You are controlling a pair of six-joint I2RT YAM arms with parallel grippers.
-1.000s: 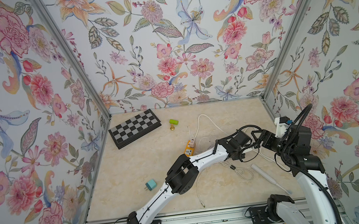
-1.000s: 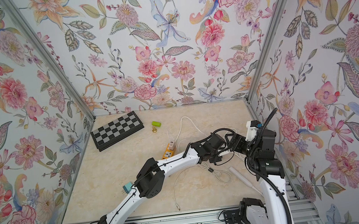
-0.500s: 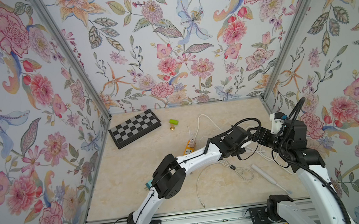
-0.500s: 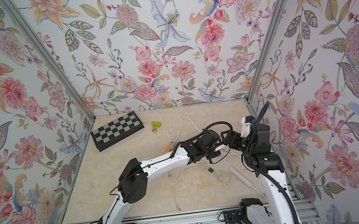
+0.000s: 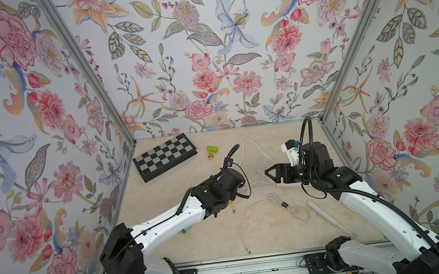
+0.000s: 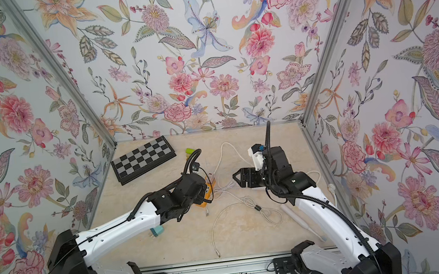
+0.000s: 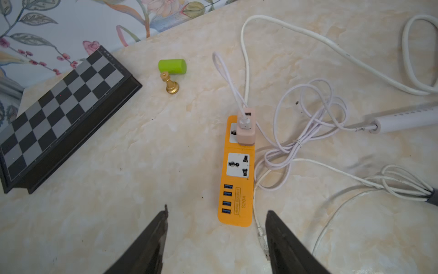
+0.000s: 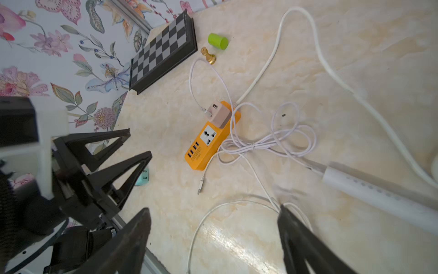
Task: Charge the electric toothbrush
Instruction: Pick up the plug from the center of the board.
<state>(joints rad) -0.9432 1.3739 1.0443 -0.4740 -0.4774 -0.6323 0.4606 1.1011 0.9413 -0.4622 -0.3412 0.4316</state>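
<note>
Toothbrush [image 7: 407, 119] flat, base toward power strip [image 7: 237, 217]

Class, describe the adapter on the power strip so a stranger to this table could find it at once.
Start at the chessboard in the table's far corner, then find the orange power strip mid-table. The adapter is the pink cube plugged in at the strip's corded end. The socket beside it is empty, and only this cube has a thin cable plugged in.
</note>
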